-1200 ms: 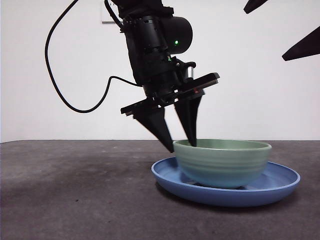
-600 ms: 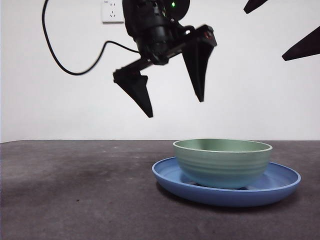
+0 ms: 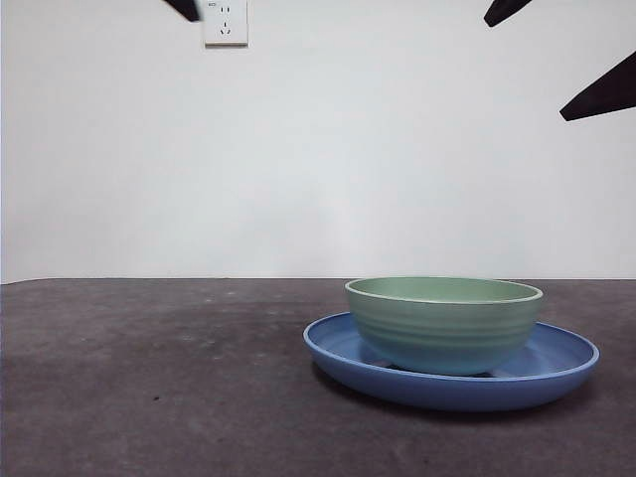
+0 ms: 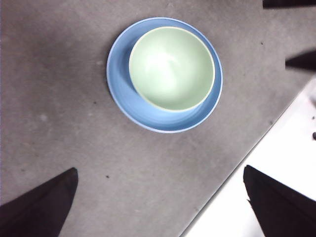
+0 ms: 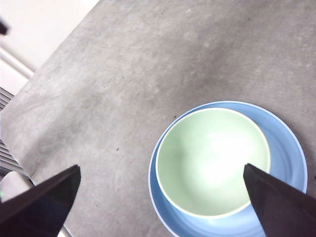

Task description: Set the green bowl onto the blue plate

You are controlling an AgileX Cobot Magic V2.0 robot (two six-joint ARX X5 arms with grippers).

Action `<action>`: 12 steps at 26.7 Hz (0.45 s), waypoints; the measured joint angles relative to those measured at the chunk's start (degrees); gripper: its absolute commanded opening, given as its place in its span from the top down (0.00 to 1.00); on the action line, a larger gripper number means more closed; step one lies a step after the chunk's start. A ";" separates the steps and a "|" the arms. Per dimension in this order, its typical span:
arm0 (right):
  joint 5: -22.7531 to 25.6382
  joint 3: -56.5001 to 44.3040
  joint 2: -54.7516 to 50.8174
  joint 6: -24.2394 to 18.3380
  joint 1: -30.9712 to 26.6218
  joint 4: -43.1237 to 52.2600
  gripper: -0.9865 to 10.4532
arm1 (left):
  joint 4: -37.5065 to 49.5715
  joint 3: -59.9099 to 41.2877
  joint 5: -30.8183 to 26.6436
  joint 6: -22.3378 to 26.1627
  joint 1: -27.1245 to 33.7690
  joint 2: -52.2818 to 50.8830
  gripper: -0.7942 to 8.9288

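White wall socket (image 3: 225, 22) above grey table (image 3: 149, 378)

The front view is evenly and softly lit: the white wall is bright and flat, and the dark worktop (image 3: 149, 378) is sharp up close. A soft shadow lies under the blue plate (image 3: 556, 370), whose rim carries a faint sheen. In both wrist views, overhead light washes out the inside of the green bowl (image 5: 212, 160) into a pale glare patch, seen ahead of the left claw (image 4: 158, 197) and between the jaws of the right claw (image 5: 160, 197). Both claws' jaws read as featureless black shapes with slightly soft edges.
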 measured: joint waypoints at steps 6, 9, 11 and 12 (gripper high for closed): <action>0.00 0.00 0.00 0.00 0.00 0.00 0.41 | 10.23 -19.63 6.93 5.57 0.28 -18.45 0.27; 0.00 0.00 0.00 0.00 0.00 -0.02 0.41 | 14.01 -25.86 7.78 6.27 0.28 -23.30 0.27; 0.00 0.00 0.00 0.00 0.00 -0.07 0.41 | 16.22 -30.03 7.78 6.47 0.28 -25.07 0.27; 0.00 0.00 0.00 0.00 0.00 -0.20 0.41 | 17.03 -31.71 7.78 6.54 0.28 -25.44 0.27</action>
